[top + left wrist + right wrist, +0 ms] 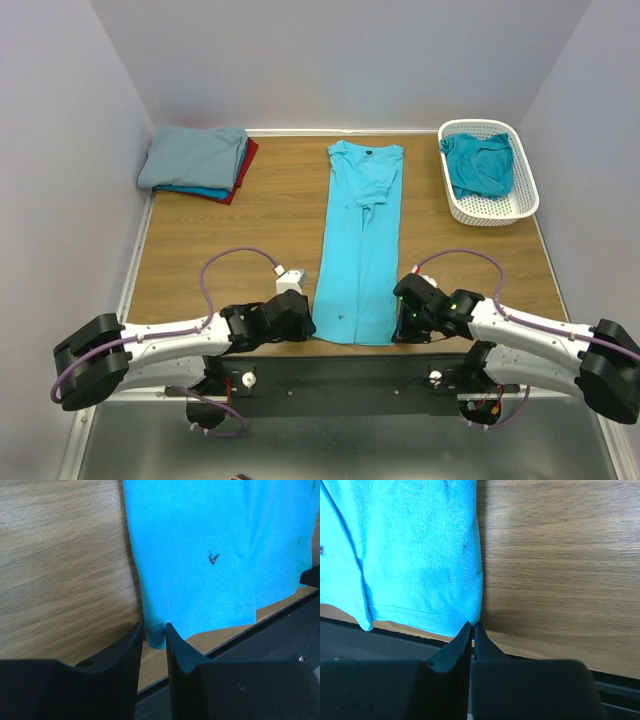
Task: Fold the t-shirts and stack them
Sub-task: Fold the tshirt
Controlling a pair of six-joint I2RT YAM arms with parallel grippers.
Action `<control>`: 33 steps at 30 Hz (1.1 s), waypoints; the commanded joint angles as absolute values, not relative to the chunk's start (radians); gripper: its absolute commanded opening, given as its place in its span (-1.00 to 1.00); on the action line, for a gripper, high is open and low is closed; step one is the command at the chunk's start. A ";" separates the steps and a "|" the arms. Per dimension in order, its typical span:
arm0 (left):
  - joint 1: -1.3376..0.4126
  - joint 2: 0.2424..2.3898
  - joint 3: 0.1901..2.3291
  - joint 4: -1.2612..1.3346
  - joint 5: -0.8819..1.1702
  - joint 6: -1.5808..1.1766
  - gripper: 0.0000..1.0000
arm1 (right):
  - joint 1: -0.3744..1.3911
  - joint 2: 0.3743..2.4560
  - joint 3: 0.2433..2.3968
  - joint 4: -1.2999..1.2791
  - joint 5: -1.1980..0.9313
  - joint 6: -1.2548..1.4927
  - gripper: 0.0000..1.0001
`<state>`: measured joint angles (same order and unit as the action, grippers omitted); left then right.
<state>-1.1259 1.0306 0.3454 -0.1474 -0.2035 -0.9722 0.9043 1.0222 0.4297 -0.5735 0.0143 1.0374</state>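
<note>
Tee (360,240), bright turquoise, lies mid-table (220,240) folded into a long narrow strip running 12 to 6 o'clock, collar at 12, hem at the near edge at 6. Sleeves are tucked in and the fold layers are hard to count from above. There is a small dark mark (213,557) near the hem, shape unclear. Left gripper (303,325) is at 7 o'clock, on the hem's left corner. In the left wrist view the tee (210,555) fills the narrow gap of the left gripper (154,635), fingers (135,647) part open around that corner; the bit between them is mostly hidden by the finger tips. Right gripper (400,328) is at 5 o'clock, on the hem's right corner. In the right wrist view the tee (410,555) runs down into the tips of the right gripper (472,630), fingers pressed nearly together on the corner, with only a sliver of cloth seen there. The hem stops just short of the table's dark front rail. At 10 o'clock, well apart, is a stack (200,165) of folded tees: grey-blue tee (195,152) on top, red and blue edges showing under it, the rest covered. At 2 o'clock is a white lattice basket (525,195) with a teal tee (480,165) crumpled inside, partly hidden by the basket wall. The right arm's outer end touches the frame's side.
</note>
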 commanded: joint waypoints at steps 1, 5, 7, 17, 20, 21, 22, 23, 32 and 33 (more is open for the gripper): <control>-1.124 1.040 0.339 -0.155 -0.172 -0.973 -0.34 | 0.916 1.017 0.413 -0.575 0.055 1.039 -0.81; -1.129 1.051 0.337 -0.147 -0.158 -0.971 -0.34 | 0.916 1.022 0.414 -0.574 0.055 1.034 -0.81; -1.129 1.060 0.337 -0.143 -0.152 -0.971 -0.34 | 0.916 1.029 0.414 -0.574 0.055 1.034 -0.81; -1.144 1.092 0.333 -0.100 -0.141 -0.976 -0.80 | 0.917 1.002 0.423 -0.571 0.060 1.037 -0.93; -1.147 1.074 0.333 -0.065 -0.155 -0.986 -0.98 | 0.919 0.977 0.423 -0.574 0.069 1.040 -0.99; -1.149 1.068 0.333 -0.055 -0.163 -0.997 -1.00 | 0.919 0.963 0.423 -0.574 0.069 1.042 -0.99; -1.149 1.054 0.331 -0.045 -0.170 -1.002 -1.00 | 0.917 0.960 0.425 -0.575 0.072 1.045 -0.99; -1.149 1.046 0.333 -0.029 -0.185 -1.006 -1.00 | 0.917 0.957 0.425 -0.578 0.071 1.049 -0.99; -1.128 1.068 0.367 0.106 -0.249 -0.999 -1.00 | 0.917 0.960 0.501 -0.592 0.135 1.020 -0.99; -1.112 1.083 0.373 0.123 -0.247 -0.988 -1.00 | 0.919 0.968 0.508 -0.591 0.150 1.022 -0.99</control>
